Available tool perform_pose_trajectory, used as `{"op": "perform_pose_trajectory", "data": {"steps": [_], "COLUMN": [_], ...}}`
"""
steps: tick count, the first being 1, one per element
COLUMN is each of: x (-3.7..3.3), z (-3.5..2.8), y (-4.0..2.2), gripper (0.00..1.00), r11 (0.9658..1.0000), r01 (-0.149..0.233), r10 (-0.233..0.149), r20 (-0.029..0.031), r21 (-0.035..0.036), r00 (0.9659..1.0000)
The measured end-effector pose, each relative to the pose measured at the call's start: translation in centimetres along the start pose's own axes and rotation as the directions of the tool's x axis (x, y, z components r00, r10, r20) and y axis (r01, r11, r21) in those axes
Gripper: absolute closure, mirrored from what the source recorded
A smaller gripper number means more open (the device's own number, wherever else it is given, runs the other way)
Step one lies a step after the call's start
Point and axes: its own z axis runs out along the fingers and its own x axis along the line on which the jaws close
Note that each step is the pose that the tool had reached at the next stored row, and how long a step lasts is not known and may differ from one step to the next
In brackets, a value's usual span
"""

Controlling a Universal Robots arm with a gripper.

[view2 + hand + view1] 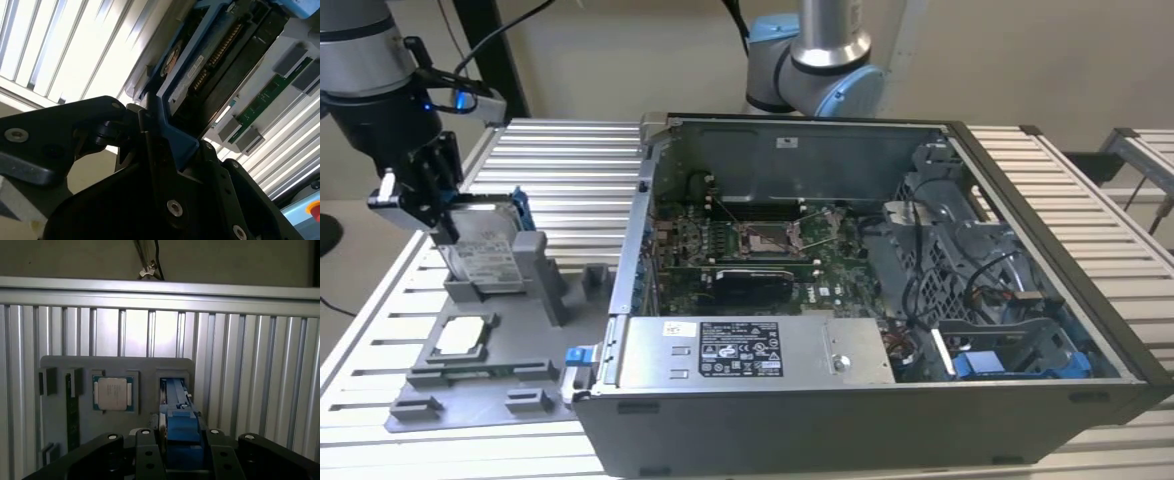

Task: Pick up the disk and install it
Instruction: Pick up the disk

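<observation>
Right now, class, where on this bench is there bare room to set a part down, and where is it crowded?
Bare ribbed table lies beyond the grey tray, on the exterior view's left of the computer case, and along the case's other side. Crowded: the tray, where the hand grips the disk.

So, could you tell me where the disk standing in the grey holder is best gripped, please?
I'd grip its top blue rail, coming straight down from above: the disk stands on edge in the grey holder, so that narrow top edge is what's exposed.
</observation>
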Motion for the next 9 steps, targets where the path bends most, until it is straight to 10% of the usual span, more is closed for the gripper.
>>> {"op": "perform_pose_trajectory", "data": {"steps": [9], "x": [0.05], "z": [-1.25], "y": [-0.01], "gripper": [1.00], "r11": [1.0000], "r01": [0.000], "r10": [0.000], "r20": [0.0000], "r21": [-0.0001], "r00": [1.0000]}}
